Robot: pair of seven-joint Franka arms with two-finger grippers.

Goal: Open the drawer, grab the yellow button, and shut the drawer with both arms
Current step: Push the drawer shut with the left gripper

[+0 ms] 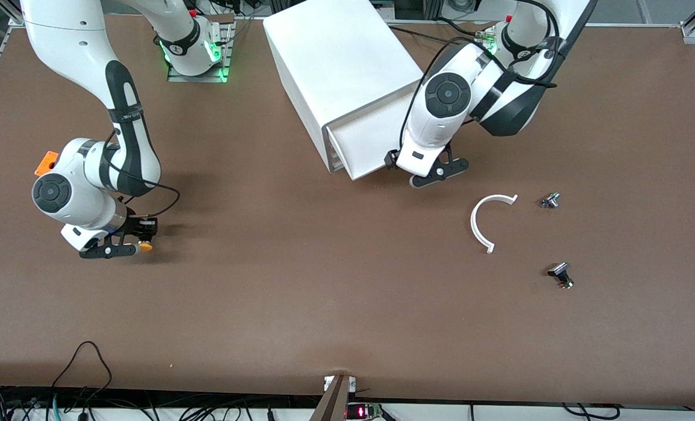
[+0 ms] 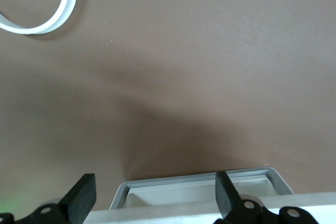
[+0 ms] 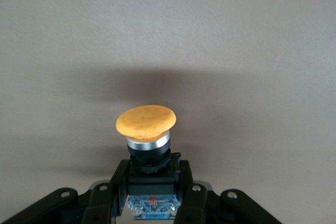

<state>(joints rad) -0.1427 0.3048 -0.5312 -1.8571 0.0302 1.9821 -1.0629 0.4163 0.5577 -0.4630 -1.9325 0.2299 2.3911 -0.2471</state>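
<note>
The button (image 3: 146, 120), with an orange-yellow mushroom cap on a black body, is held between the fingers of my right gripper (image 3: 152, 182). In the front view this gripper (image 1: 134, 238) holds the button (image 1: 145, 247) low over the bare table at the right arm's end. The white cabinet (image 1: 336, 64) lies at the table's edge with its drawer (image 1: 362, 143) standing a little way out. My left gripper (image 1: 415, 171) is open at the drawer's front corner. In the left wrist view its fingers (image 2: 84, 200) straddle the drawer's grey rim (image 2: 199, 184).
A white curved strip (image 1: 488, 219) lies on the table toward the left arm's end; it also shows in the left wrist view (image 2: 47, 9). Two small black-and-silver parts (image 1: 550, 200) (image 1: 561, 275) lie beside it. An orange box (image 1: 46, 162) shows by the right arm's wrist.
</note>
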